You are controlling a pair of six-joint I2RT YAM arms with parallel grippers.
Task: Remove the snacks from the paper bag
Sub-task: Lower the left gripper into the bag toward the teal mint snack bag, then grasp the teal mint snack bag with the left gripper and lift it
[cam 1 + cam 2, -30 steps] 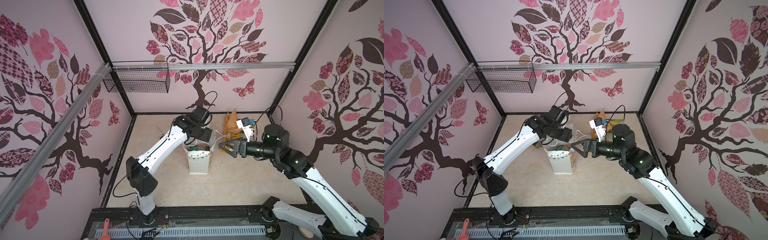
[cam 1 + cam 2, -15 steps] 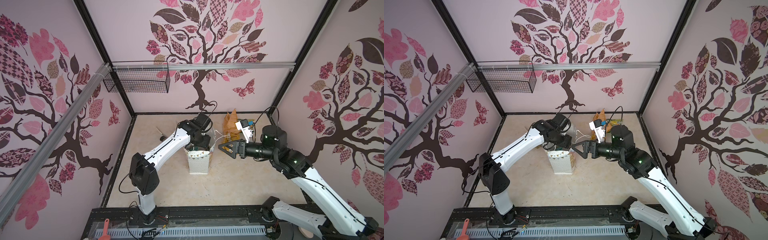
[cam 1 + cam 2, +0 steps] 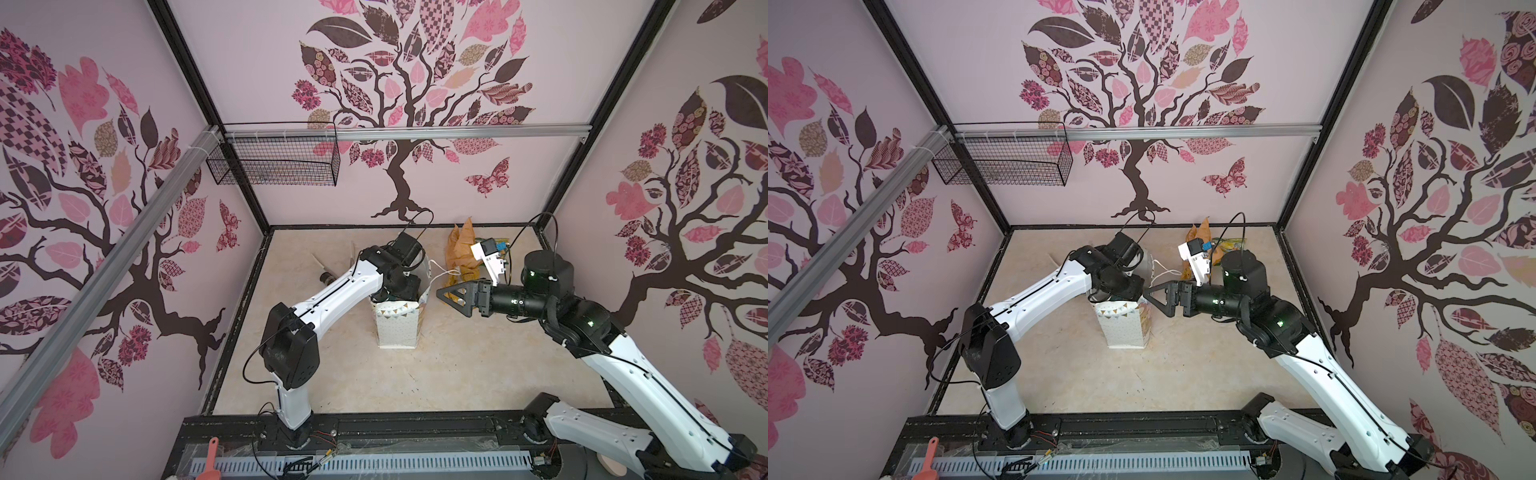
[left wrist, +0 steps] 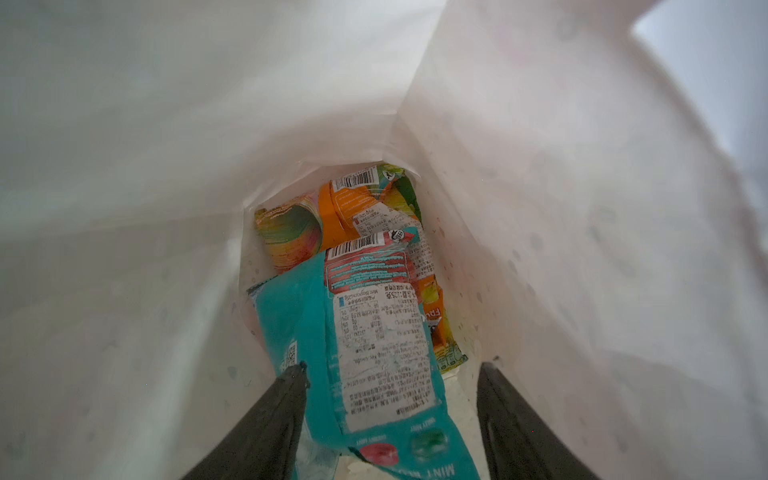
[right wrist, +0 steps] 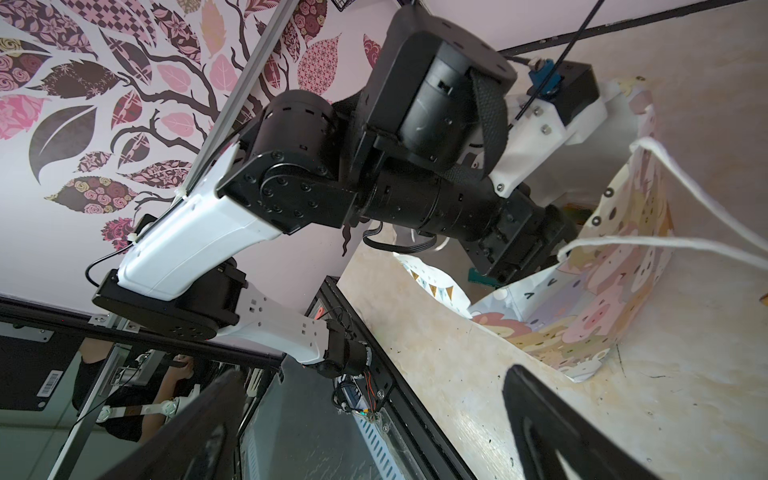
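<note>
Beige stone-patterned tabletop [image 3: 457, 365] forms the floor of a cell with tree-print walls; a black wire basket [image 3: 274, 166] hangs on the rear-left wall.

**Paper bag.** The paper bag [image 3: 395, 328] [image 3: 1121, 332] stands upright near the middle of the tabletop in both top views. Its mouth faces up and one white cord handle [image 5: 685, 183] droops towards the right arm.

**Left gripper.** The left arm reaches down through the bag mouth, so the left gripper [image 4: 392, 367] shows only in the left wrist view. Its jaws stand apart above the teal packet [image 4: 291, 316]. One finger [image 4: 286, 415] only overlaps the packet's edge in that view; the other stands clear of it, against the white bag wall [image 4: 124, 208]. No grip is made.

**Snacks.** The teal packet lies uppermost in the bag, label side showing. An orange packet [image 4: 332, 212] and a packet with a green, yellow and orange swirl [image 4: 286, 232] lie beneath it at the bag bottom. A yellow-and-green packet [image 3: 1227, 243] shows partly behind the right wrist camera, outside the bag.

**Right gripper.** The right gripper [image 3: 446, 299] [image 3: 1156, 301] [image 5: 374, 372] hangs level just beside the bag's upper edge, jaws spread wide and empty.

**Other.** Crumpled tan-brown paper [image 3: 461, 245] lies near the rear wall.
</note>
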